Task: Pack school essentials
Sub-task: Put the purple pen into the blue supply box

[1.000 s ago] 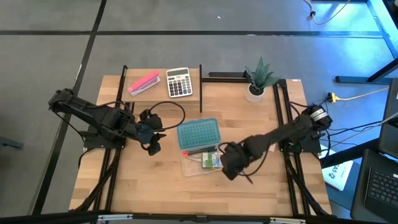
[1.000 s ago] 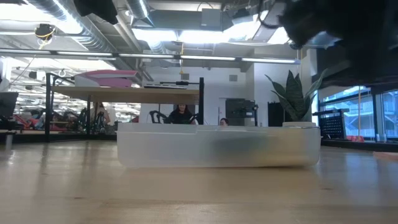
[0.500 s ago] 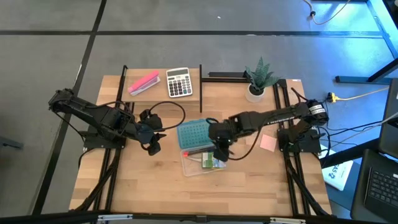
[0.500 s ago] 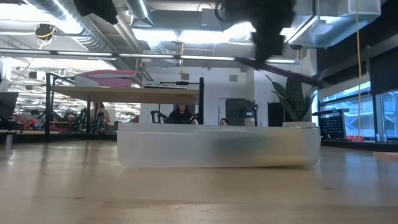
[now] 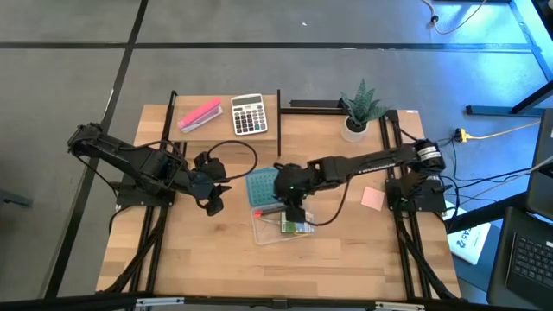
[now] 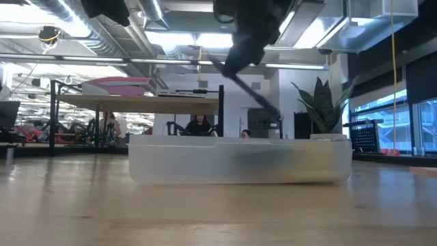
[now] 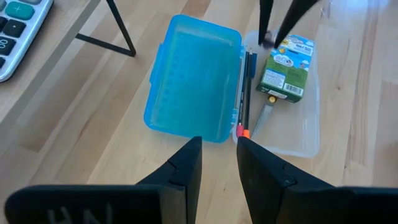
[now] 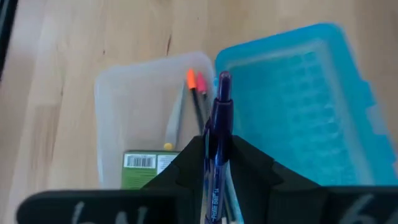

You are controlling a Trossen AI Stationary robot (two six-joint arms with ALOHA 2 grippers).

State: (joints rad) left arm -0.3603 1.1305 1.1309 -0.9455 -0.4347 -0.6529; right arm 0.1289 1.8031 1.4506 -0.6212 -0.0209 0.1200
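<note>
Right gripper (image 5: 291,202) hangs over the clear plastic case (image 5: 278,231) near the table's middle, its arm stretched low across the tabletop from the right-side mount. Its fingers (image 8: 249,158) are closed on a blue pen (image 8: 219,134), which stands upright between them in the right wrist view; the barrel's lower end is hidden behind the gripper body. In the low view the arm enters from above, and a thin dark line slants down from it toward the case's rim; what that line is cannot be told.

Left gripper (image 5: 214,197) waits above the wood just beside the blue lid (image 5: 276,185), its arm bent back toward the left mount. In the left wrist view its fingers (image 7: 186,168) stand narrowly parted with nothing between them.

The blue lid lies flat, joined to the case along one long edge. Inside the case lie the yellow-green crayon box (image 7: 285,68), a red-tipped pencil (image 7: 242,132) along the hinge side, and a dark thin pen (image 7: 250,74) beside it. A pale slim item beneath the crayon box shows only partly; its identity is unclear.

On the raised shelf at the table's far edge rest the grey calculator (image 5: 249,114) and the pink block (image 5: 200,115). A potted plant (image 5: 359,108) stands to the right of them, and a pink note (image 5: 372,198) lies near the right mount.
</note>
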